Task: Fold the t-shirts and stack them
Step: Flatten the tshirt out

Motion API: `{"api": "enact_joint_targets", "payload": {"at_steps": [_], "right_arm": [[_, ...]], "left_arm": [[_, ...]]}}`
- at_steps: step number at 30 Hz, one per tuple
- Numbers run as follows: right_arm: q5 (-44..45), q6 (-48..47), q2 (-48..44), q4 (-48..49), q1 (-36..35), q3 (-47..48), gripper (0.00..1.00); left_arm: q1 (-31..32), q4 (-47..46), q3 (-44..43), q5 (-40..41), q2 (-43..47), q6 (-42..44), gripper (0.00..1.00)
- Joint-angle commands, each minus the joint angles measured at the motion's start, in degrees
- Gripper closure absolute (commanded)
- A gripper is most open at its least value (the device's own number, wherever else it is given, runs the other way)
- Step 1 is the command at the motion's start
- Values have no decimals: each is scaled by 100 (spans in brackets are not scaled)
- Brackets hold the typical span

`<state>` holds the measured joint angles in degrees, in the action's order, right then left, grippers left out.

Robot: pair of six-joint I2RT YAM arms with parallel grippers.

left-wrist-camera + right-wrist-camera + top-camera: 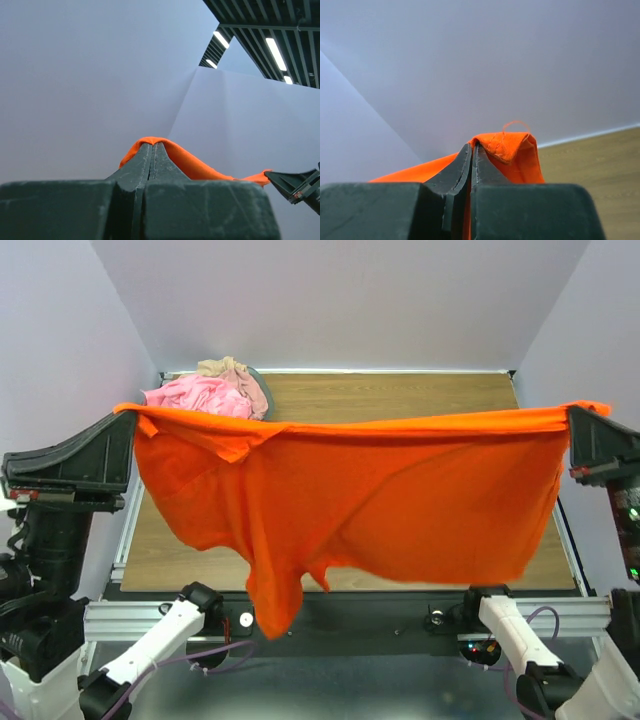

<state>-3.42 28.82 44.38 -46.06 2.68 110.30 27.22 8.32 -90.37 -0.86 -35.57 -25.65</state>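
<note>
No lettering, brand, number or sign can be read anywhere in the three views. The orange t-shirt (400, 490), stretched above the counter (400, 395), shows only plain cloth on the side facing the top camera.

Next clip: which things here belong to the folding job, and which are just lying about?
Job: orange t-shirt, held up between left gripper and right gripper; pink t-shirt and beige t-shirt, heaped at the far left of the table.
Lying about: grey basket, its rim showing by the heap.
</note>
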Motion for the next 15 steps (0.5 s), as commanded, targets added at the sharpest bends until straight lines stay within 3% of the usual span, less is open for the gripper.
{"api": "enact_joint_targets", "payload": {"at_steps": [1,4,9,15], "right_arm": [[675,1,387,-17,31,-813,100],[1263,71,413,430,31,-1667,100],[2142,159,966,1361,31,-3417,100],[2434,142,3117,2425,31,-4060,100]], "left_arm": [[-59,-295,290,604,-545,86,100],[-59,-541,897,1227,-968,86,100],[-68,-1323,1425,1914,-2855,357,100],[-103,-1763,252,1827,-5852,1008,100]]}}
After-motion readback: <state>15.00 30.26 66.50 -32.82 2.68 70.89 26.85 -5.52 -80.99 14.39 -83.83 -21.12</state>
